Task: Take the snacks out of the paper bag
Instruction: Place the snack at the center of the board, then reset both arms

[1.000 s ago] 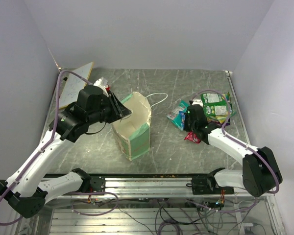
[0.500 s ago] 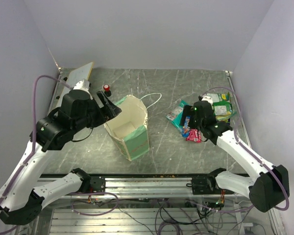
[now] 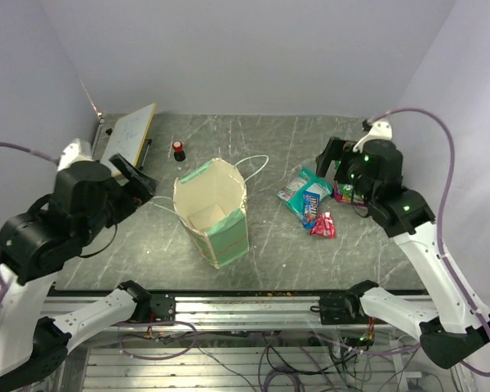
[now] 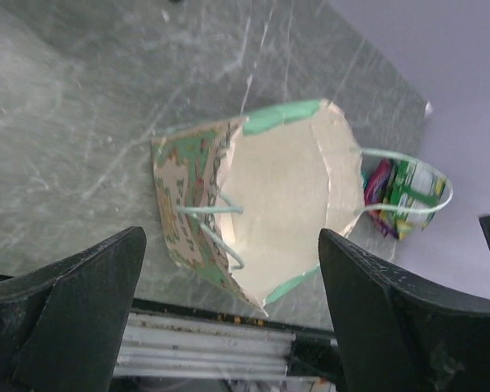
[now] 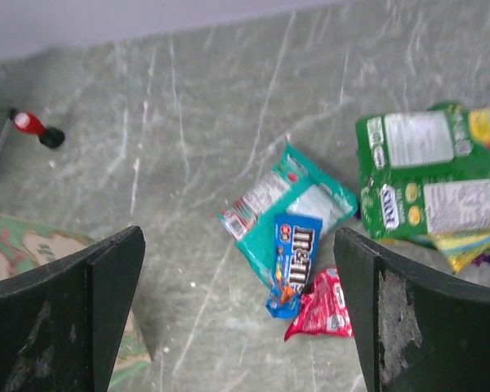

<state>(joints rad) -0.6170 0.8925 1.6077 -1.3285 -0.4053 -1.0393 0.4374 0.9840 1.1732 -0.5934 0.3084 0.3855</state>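
The paper bag (image 3: 215,214) stands upright mid-table with its mouth open; only plain cream paper shows inside it (image 4: 286,192). The snacks lie on the table to its right: a teal packet (image 3: 299,188), a blue packet (image 3: 314,206) on top of it, a red packet (image 3: 322,225) and green packets (image 5: 429,184). My left gripper (image 3: 135,175) hangs open, raised left of the bag and apart from it (image 4: 230,233). My right gripper (image 3: 340,159) is open above the snacks, holding nothing (image 5: 238,230).
A flat white board (image 3: 129,131) leans at the back left. A small red-capped bottle (image 3: 178,149) stands behind the bag, also seen in the right wrist view (image 5: 33,124). The metal rail (image 3: 245,300) runs along the near edge. Walls close in on three sides.
Left gripper let go of the bag's rim, opened and drew back up and left. Right gripper opened, leaving the blue packet by the others, and rose toward the back right.
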